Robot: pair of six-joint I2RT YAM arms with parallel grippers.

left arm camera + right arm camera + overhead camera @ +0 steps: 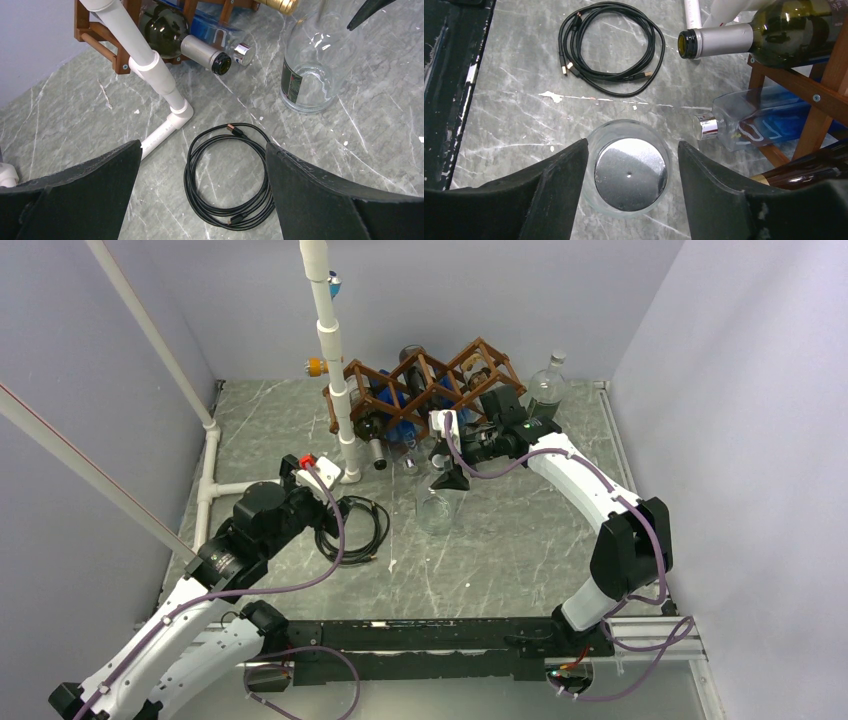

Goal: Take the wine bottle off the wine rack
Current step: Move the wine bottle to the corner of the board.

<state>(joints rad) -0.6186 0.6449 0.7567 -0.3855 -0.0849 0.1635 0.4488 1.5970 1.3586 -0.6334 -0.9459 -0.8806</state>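
Observation:
The dark brown wine rack [430, 375] stands at the back of the table with several bottles lying in its cells. A dark green wine bottle [784, 30] lies in a low cell, its grey-foiled neck sticking out toward the front. A clear glass bottle [438, 510] stands upright on the table in front of the rack. My right gripper [633, 141] hangs over it, jaws apart, one on each side of its silver top with gaps showing. My left gripper [203, 143] is wide open and holds nothing, well above the table left of the rack.
A white PVC pipe frame [335, 370] rises in front of the rack's left end. A coiled black cable [227, 175] lies under my left gripper. A flat clear bottle with a blue label [754, 120] pokes from the rack. Another clear bottle [547, 385] stands at the back right.

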